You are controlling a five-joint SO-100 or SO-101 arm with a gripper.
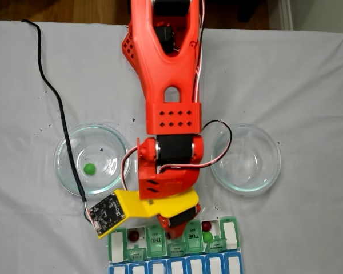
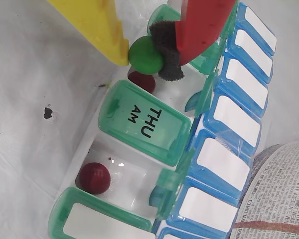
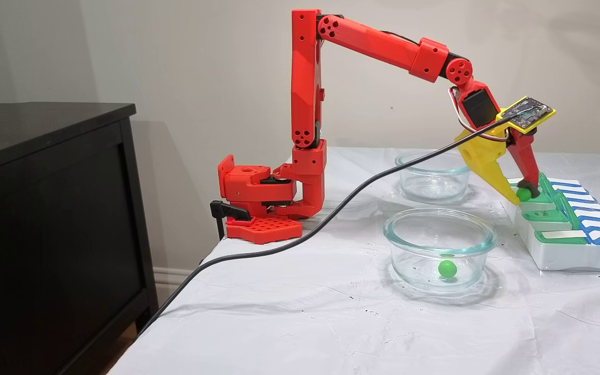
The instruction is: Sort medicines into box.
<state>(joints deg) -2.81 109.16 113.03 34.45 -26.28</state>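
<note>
Wrist view: a green ball (image 2: pixel 145 56) is pinched by the gripper (image 2: pixel 148 54) between its yellow finger (image 2: pixel 97 22) and padded red finger (image 2: pixel 202 27), just above an open compartment of the box (image 2: pixel 139 119) where a dark red ball (image 2: pixel 142 81) lies. Another red ball (image 2: pixel 94 178) is seen past the THU lid (image 2: pixel 145 122). One green ball (image 1: pixel 90 168) is left in a glass dish (image 1: pixel 66 149).

Box (image 1: pixel 177 251) cut by bottom edge; arm hides middle compartments, perhaps another ball there.
</note>
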